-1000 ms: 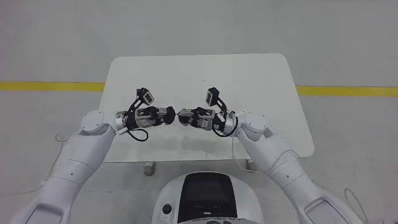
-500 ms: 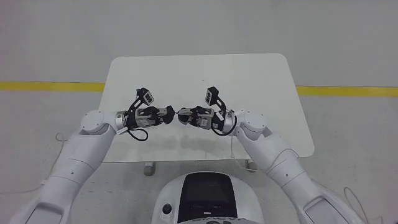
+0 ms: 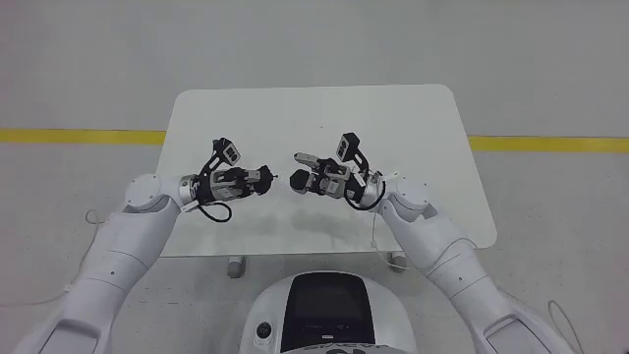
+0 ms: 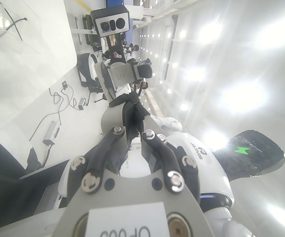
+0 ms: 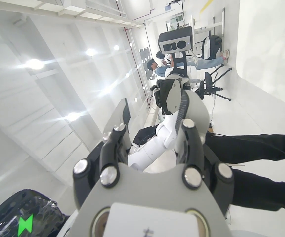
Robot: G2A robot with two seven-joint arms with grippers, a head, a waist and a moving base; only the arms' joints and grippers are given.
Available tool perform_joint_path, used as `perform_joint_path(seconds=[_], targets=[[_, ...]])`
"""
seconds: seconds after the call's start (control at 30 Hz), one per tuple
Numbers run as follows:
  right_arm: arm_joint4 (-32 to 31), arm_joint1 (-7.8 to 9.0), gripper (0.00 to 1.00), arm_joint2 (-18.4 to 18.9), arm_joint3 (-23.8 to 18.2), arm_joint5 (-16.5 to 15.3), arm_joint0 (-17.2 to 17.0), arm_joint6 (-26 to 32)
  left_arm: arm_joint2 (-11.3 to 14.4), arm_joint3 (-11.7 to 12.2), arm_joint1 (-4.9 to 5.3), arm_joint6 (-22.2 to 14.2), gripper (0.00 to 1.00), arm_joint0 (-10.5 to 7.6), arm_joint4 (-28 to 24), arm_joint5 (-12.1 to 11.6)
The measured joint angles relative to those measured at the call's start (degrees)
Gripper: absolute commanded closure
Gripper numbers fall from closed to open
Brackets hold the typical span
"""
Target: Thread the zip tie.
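Above the near half of the white table, clear of its surface, the left gripper is clamped on the black zip tie. The tie's bunched end sticks out just past the fingertips, and I cannot tell whether a tail is already through the head. The right gripper faces it over the same part of the table, a small gap away, with its fingers spread and nothing between them. The step in hand looks like a re-grasp: the right arm needs to take the tie's free end so it can be fed or pulled through. To do that well, the left arm should stay rigid above the table. The right gripper should come in level with the tie and straddle the protruding strip rather than the left fingertips. It should close fully before any pull, and then draw along the tie's own line. A sideways tug could twist the strip out of the clamp.
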Motion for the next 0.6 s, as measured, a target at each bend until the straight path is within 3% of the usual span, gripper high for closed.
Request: perform_joint_path(seconds=[0.37, 0.43, 0.5, 0.53, 0.6], targets=[[0.6, 0.02, 0.0, 0.2, 0.0, -0.1, -0.2, 0.2, 0.0, 0.8, -0.1, -0.4, 1.0, -0.33, -1.1, 0.6], [0.6, 0.02, 0.0, 0.2, 0.0, -0.1, -0.2, 0.2, -0.1, 0.3, -0.13, 1.1, 1.0, -0.2, 0.2, -1.2], [0.6, 0.02, 0.0, 0.2, 0.0, -0.1, -0.2, 0.2, -0.8, 0.2, -0.18, 2.9, 1.0, 0.03, 1.0, -5.6], [0.6, 0.02, 0.0, 0.2, 0.0, -0.1, -0.2, 0.2, -1.5, 0.1, -0.22, 2.8, 1.0, 0.09, 0.6, -6.6], [0.6, 0.02, 0.0, 0.2, 0.0, -0.1, -0.2, 0.2, -3.6, -0.5, -0.34, 1.2, 1.0, 0.35, 0.0, -6.1]])
